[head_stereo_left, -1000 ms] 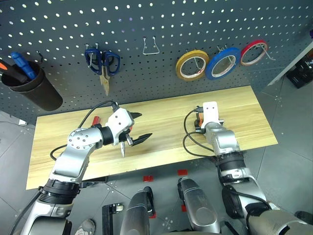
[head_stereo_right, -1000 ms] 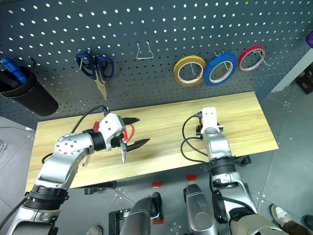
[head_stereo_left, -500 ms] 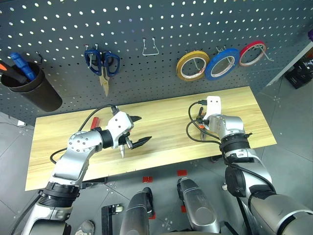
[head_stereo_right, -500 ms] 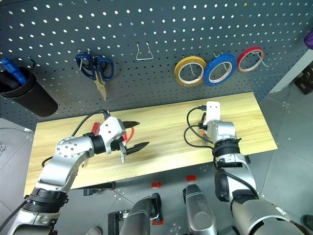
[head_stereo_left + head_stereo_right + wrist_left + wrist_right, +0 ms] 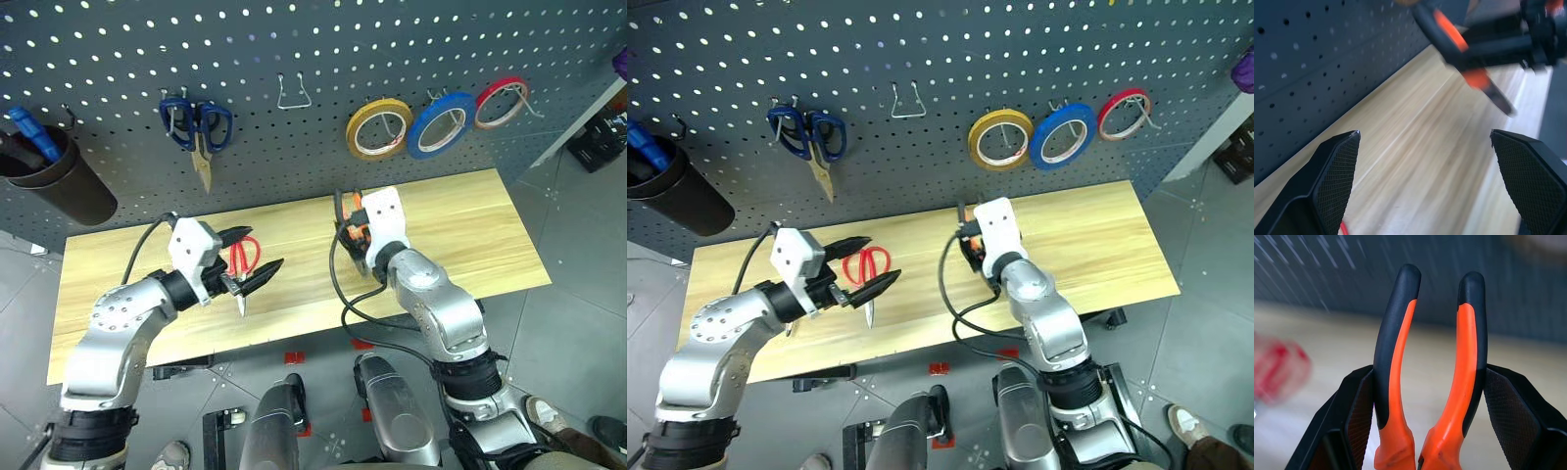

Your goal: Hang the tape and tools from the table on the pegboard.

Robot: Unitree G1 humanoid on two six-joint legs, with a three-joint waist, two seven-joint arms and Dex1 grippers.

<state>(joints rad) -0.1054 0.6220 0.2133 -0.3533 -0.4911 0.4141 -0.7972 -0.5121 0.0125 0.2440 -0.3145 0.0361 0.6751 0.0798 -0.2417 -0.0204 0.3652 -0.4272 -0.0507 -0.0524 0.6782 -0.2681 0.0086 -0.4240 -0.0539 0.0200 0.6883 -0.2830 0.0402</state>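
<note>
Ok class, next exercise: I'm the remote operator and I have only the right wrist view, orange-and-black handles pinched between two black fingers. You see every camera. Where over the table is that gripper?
Observer: The right gripper holds the pliers over the middle of the table, on the pegboard side.
Operator: Any free hook nearby?
Observer: A bare wire hook sits on the board above it.
Operator: And the other arm?
Observer: The left gripper is open, right by the red scissors lying on the table.
</note>
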